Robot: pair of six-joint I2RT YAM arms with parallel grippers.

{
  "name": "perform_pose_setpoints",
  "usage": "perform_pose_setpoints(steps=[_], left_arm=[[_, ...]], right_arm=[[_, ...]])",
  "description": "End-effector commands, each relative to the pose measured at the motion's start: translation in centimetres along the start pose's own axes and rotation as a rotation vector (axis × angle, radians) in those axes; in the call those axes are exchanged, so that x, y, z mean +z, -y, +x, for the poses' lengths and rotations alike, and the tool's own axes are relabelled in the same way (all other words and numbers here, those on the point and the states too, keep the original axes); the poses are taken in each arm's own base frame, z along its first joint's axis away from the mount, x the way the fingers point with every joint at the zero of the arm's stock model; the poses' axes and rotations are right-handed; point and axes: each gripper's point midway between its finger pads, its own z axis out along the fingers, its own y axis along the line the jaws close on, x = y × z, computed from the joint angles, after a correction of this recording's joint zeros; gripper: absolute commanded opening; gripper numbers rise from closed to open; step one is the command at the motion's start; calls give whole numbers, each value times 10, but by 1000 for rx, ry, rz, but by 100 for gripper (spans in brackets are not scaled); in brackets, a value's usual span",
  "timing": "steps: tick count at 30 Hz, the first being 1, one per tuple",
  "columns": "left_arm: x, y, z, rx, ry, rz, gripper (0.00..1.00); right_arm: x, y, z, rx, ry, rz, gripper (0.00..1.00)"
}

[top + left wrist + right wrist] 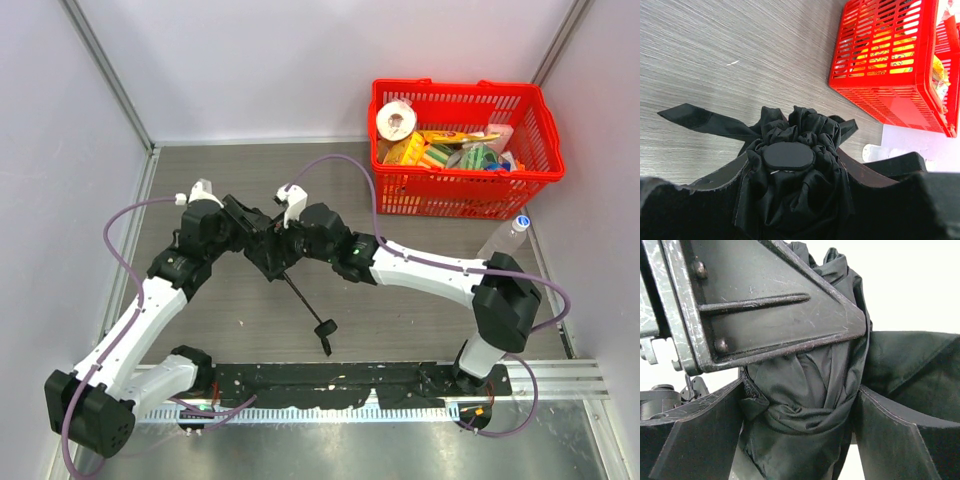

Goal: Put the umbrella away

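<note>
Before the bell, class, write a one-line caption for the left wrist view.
The left gripper clamps the bunched black umbrella, with the grey table behind and a red basket at right.

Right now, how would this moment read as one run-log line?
umbrella: bunched, shaft extended | left gripper: shut on umbrella | right gripper: jaws wide around it, grip unclear

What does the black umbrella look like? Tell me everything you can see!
The umbrella is black and folded, its thin fabric bunched in crumpled folds around a flat round cap. A fabric strap trails loose. A thin metal shaft sticks out toward the arms' bases, ending in a small black handle. It is over the middle of the grey table. The left gripper clamps the bundle; the right gripper's open fingers sit either side of it.
</note>
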Motion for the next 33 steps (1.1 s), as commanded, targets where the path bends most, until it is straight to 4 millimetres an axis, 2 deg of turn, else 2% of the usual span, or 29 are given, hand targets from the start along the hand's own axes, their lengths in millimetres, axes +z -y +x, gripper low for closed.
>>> perform_pose_setpoints(steps=[1,6,8,10,12,13,16,22,23,26,30,31,32,33], left_arm=[[-8,44,-10,-78,7,168,0],[-13,53,-16,-61,13,183,0],[-14,56,-15,-64,1,191,0],[-14,57,-13,-75,-12,195,0],[-15,58,-13,-77,-14,199,0],[-16,58,-13,-77,-15,194,0],[-19,60,-14,-74,-14,198,0],[-18,61,-6,-83,-75,195,2],[-17,61,-3,-87,-100,200,9],[-18,62,0,-100,-159,221,42],[-26,61,-5,-70,-193,258,64],[-30,63,-6,-55,-202,285,85],[-32,63,-7,-45,-216,302,99],[-37,67,-5,-29,-248,340,100]], right_arm=[[14,-13,-20,-20,61,-69,84],[13,-7,0,-14,22,-66,85],[14,-3,2,-8,20,-50,79],[15,-4,4,-4,12,-62,64],[16,-6,4,-5,10,-75,37],[16,-5,3,-1,11,-75,32],[16,-7,5,5,13,-93,1],[1,-8,-4,25,65,-144,1],[-3,-4,-7,35,78,-148,1],[-11,-3,-9,33,73,-191,1],[-24,9,-7,40,62,-230,1],[-28,14,-7,43,61,-235,1],[-30,15,-6,40,57,-243,1],[-34,16,-7,38,52,-258,1]])
